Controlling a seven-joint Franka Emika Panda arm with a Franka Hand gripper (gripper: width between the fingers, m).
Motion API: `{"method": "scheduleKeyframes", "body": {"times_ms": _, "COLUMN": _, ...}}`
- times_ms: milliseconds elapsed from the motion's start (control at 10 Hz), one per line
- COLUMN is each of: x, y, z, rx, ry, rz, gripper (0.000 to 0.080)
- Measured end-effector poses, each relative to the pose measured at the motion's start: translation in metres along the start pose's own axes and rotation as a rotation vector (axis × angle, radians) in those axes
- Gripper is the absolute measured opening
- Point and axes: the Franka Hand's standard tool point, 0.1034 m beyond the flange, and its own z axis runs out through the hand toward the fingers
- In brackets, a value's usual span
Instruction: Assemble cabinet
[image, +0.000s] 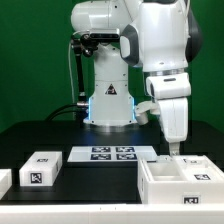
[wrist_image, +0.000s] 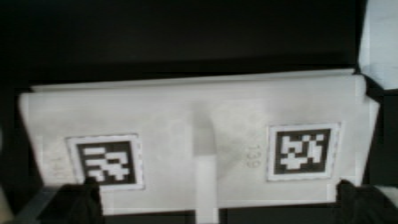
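I see the white tagged cabinet (image: 172, 192) at the table's (image: 40, 130) near corner on the exterior view's right, one dividing wall inside it, my gripper (image: 172, 150) spread just above its rim.

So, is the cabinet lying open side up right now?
Yes, open side up: in the exterior view the cabinet shows rim walls around a hollow that faces upward, under the hand.

Marker board (image: 110, 153), seemingly flat, on table (image: 35, 135).
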Motion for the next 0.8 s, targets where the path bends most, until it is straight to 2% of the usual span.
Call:
{"method": "scheduleKeyframes", "body": {"times_ms": 100, "x": 0.000, "y": -0.002, "z": 0.006, "rx": 0.012, "ry": 0.003, "rz": 0.004, "gripper": 0.0649}}
{"method": "scheduleKeyframes", "body": {"times_ms": 200, "x": 0.000, "y": -0.002, "z": 0.010, "rx": 0.013, "ry": 0.009, "rz": 0.007, "gripper": 0.0649}}
{"method": "scheduleKeyframes", "body": {"times_ms": 400, "x": 0.001, "y": -0.003, "z": 0.020, "rx": 0.003, "ry": 0.027, "rz": 0.017, "gripper": 0.0649}}
{"method": "scheduleKeyframes", "body": {"times_ms": 500, "x": 0.000, "y": -0.003, "z": 0.019, "rx": 0.001, "ry": 0.027, "rz": 0.019, "gripper": 0.0649}}
{"method": "scheduleKeyframes", "body": {"times_ms": 600, "x": 0.000, "y": -0.003, "z": 0.019, "rx": 0.003, "ry": 0.027, "rz": 0.019, "gripper": 0.0514}}
{"method": "scheduleKeyframes", "body": {"times_ms": 700, "x": 0.000, "y": -0.003, "z": 0.019, "rx": 0.003, "ry": 0.027, "rz": 0.020, "gripper": 0.0514}}
{"method": "scheduleKeyframes", "body": {"times_ms": 800, "x": 0.000, "y": -0.003, "z": 0.020, "rx": 0.004, "ry": 0.027, "rz": 0.020, "gripper": 0.0368}}
